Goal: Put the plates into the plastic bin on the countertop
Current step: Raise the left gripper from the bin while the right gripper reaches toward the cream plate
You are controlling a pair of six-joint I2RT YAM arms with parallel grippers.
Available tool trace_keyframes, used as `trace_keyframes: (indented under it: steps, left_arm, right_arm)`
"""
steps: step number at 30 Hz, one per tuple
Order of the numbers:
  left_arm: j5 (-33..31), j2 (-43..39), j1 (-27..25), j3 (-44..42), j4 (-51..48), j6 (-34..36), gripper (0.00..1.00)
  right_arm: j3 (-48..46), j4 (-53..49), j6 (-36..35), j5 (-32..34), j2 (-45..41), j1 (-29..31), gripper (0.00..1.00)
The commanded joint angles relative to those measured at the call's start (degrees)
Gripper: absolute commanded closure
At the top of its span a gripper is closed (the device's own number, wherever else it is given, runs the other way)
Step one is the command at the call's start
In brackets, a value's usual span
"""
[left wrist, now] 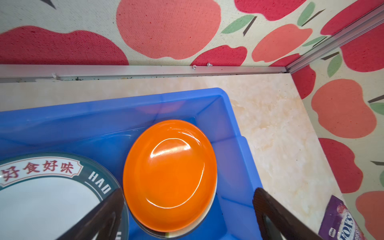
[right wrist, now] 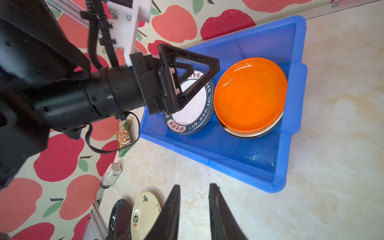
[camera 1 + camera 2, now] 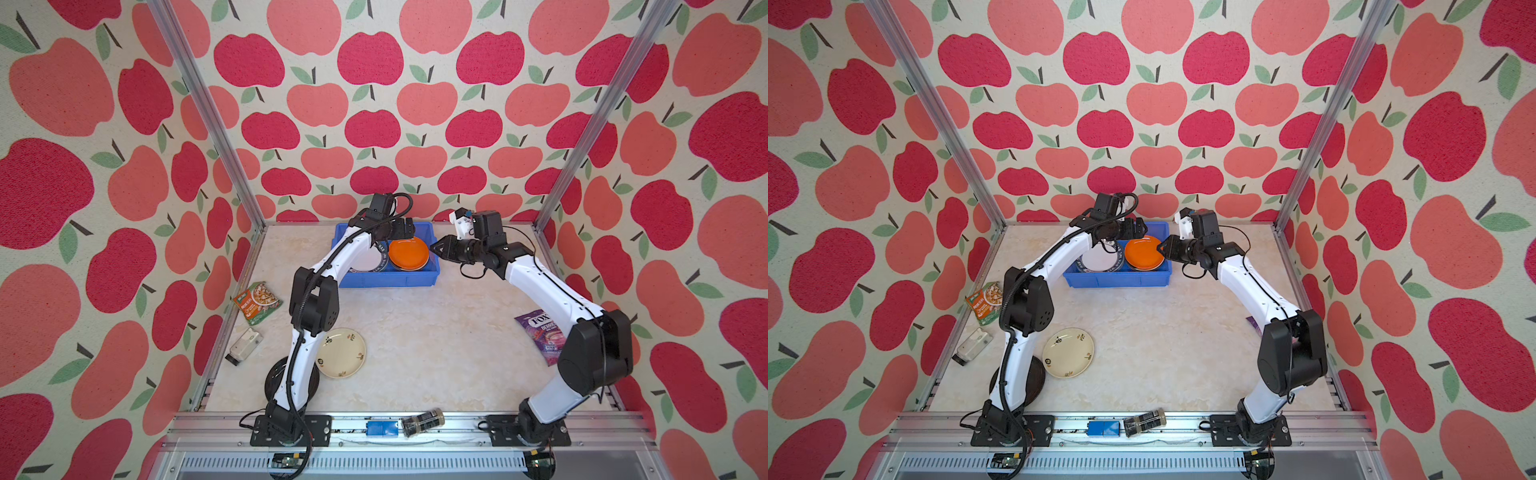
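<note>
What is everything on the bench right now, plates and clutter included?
bin: one, blue, far middle of the countertop
lettered plates: stack, count unclear, white with dark rims, left side of bin
orange plate: one, orange, tops a stack in right side of bin
cream plate: one, cream, countertop by left arm
black plate: one, black, beside cream plate, partly under left arm
snack packet: one, green and orange, left edge
candy packet: one, purple, right edge
gadget: one, white and grey, left edge
box: one, blue, front rail
jar: one, dark, lying beside box
left claw: black, open over bin
right claw: black, slightly open, empty, by bin's right end
</note>
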Motion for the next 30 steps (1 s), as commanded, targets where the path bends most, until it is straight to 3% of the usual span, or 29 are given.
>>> trace_keyframes:
  steps: [1,4,6,10,12,18,22,30]
  left_arm:
    - [2.6,-10.6,0.5,-12.7,5.9,-3.6,0.01]
    - [4.1,-23.6,-0.5,-31.5,14.0,-3.3,0.01]
    - [-0.6,-31.9,-2.7,-41.7,15.0,-1.0,0.01]
    - [-12.7,-44.8,-6.6,-52.1,6.5,2.0,0.01]
    - [-14.1,-50.0,-6.8,-55.8,2.6,1.2,0.01]
    - [-12.5,-65.6,-5.9,-66.0,-2.0,-4.1,0.01]
    - [-8.4,-73.1,-3.8,-72.2,-2.3,-8.7,0.01]
    - [4.1,-79.5,3.5,-82.5,3.0,-16.0,0.0]
  right_arm:
    - [-2.1,-2.4,-5.7,3.5,-3.0,4.2,0.73]
    - [-3.2,-4.1,-9.6,8.1,-4.1,9.3,0.73]
    - [-3.9,-5.4,-12.8,12.4,-4.5,13.2,0.73]
    - [-5.7,-6.4,-19.2,21.9,-4.6,21.3,0.73]
    - [-6.5,-5.9,-19.1,22.8,-3.6,23.5,0.73]
    - [-7.9,-0.8,-8.5,10.4,2.4,25.6,0.74]
    - [-10.5,7.8,-0.8,1.7,6.6,25.9,0.76]
    - [-6.4,8.5,3.2,-11.8,17.0,26.8,0.73]
